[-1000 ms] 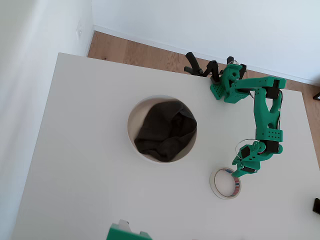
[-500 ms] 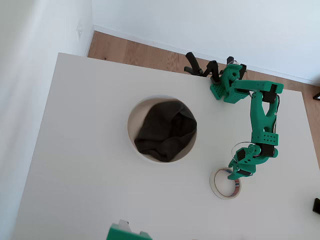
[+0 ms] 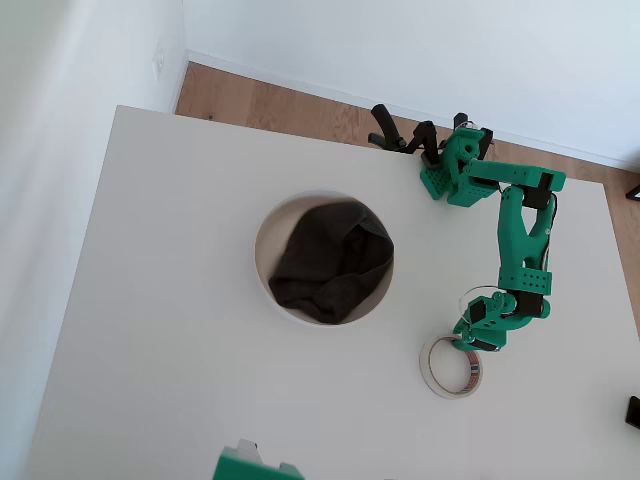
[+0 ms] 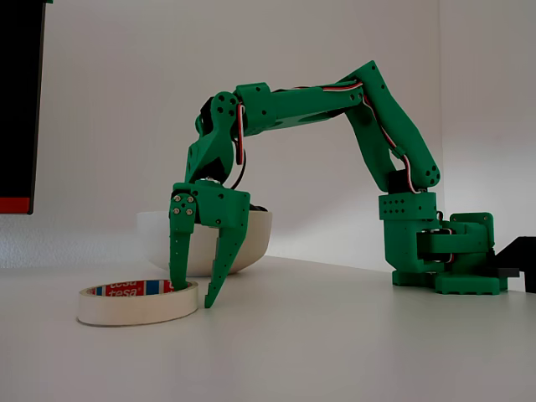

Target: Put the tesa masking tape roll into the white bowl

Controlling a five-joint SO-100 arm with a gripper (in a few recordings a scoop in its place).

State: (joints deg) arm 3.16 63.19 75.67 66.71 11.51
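The tesa masking tape roll [image 3: 450,368] [image 4: 138,303] lies flat on the white table, its red-and-blue label visible on the inner core. My green gripper [image 3: 470,341] [image 4: 193,295] is closing and points down at the ring's edge. In the fixed view one finger [image 4: 177,260] reaches inside the ring and the other stands just outside its wall. The white bowl [image 3: 262,240] [image 4: 258,239] sits at the table's middle, left of the tape in the overhead view, with a dark grey cloth [image 3: 330,262] filling most of it.
My arm's base [image 3: 455,175] is fixed at the table's far edge beside black clamps [image 3: 400,135]. The table [image 3: 170,330] has bare white surface left of and in front of the bowl. A small dark object [image 3: 633,411] sits at the right edge.
The gripper has shifted slightly left in the overhead view, staying at the ring's upper rim. The tape and the bowl have not moved.
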